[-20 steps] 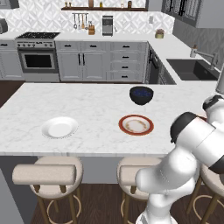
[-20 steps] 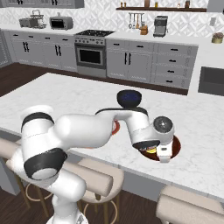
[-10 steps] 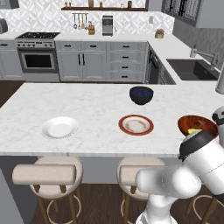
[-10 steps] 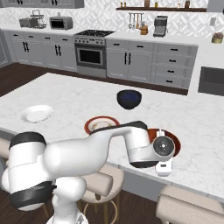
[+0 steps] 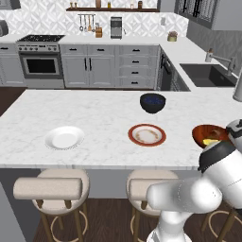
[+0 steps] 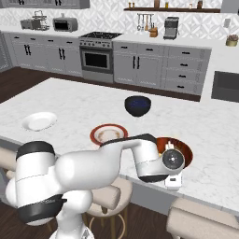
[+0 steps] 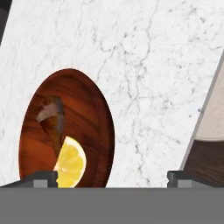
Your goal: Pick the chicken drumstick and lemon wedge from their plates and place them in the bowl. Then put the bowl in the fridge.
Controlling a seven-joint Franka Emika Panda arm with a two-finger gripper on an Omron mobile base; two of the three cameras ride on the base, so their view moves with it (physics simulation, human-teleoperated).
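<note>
Reddish-brown bowl (image 7: 65, 131) on marble table (image 7: 144, 65), chicken drumstick (image 7: 51, 119) and lemon wedge (image 7: 70, 164) inside, tool (image 7: 113, 177) spread wide, empty, just beside it

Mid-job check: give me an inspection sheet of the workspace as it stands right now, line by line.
Surface: white marble island counter.
Job's things: chicken drumstick and lemon wedge lie in the reddish-brown bowl, near the counter's front edge; white plate and red-rimmed plate bare. Fridge: nothing seen.
Clutter: navy bowl behind the red-rimmed plate.
Gripper: gripper beside the bowl, fingertips wide apart, holding nothing.
Cables: nothing seen.
Surroundings: stools under the island; oven range, sink, grey cabinets.
</note>
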